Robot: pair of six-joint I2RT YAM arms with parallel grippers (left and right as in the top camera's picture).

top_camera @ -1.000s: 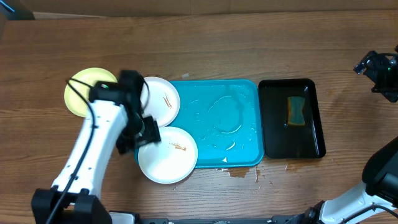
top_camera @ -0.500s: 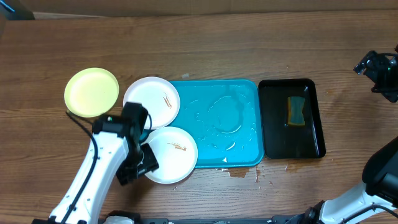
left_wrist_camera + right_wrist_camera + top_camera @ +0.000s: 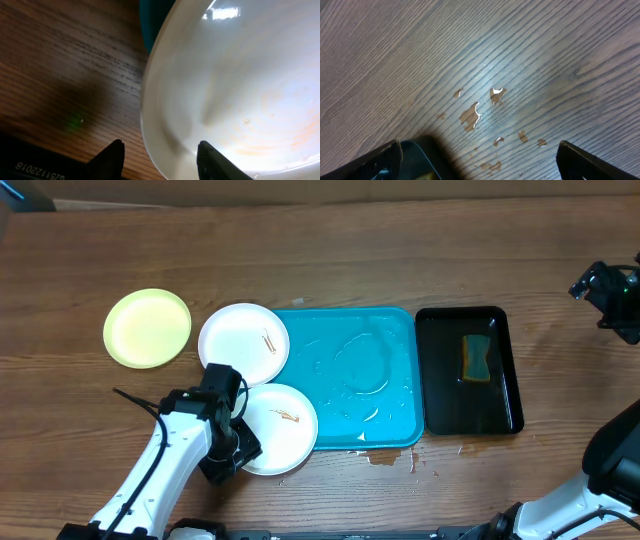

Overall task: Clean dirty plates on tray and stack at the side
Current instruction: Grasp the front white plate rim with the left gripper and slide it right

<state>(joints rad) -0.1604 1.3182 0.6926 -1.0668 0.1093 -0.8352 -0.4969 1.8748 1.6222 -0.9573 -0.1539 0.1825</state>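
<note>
A tabletop cleaning station, seen from above: the turquoise tray (image 3: 355, 375) lies flat at centre, its long axis running left to right across the wooden table (image 3: 400, 250), with water beading on its floor. Two of the three round plates overlap its left end. The upper white plate (image 3: 243, 340) sits across the far-left corner and the lower white plate (image 3: 275, 430) across the near-left corner, partly hanging out over the table. Each lies face up and carries a thin brown smear. The yellow-green plate (image 3: 147, 328) lies face up on the bare wood, left of the tray and just beside the upper white plate.

The left gripper (image 3: 160, 160) is at the lower white plate's left edge. The wrist view shows its jaws apart, with the plate's rim between the two dark fingers (image 3: 111, 159) and not pinched.

The right gripper (image 3: 479, 147) hangs at the table's far right edge, well away from the plates, jaws wide apart over wood spotted with water.

Right of the tray, a black tray (image 3: 500, 405) holds a sponge (image 3: 477, 358), and a small puddle (image 3: 385, 458) lies on the table just in front of the tray's rim.
</note>
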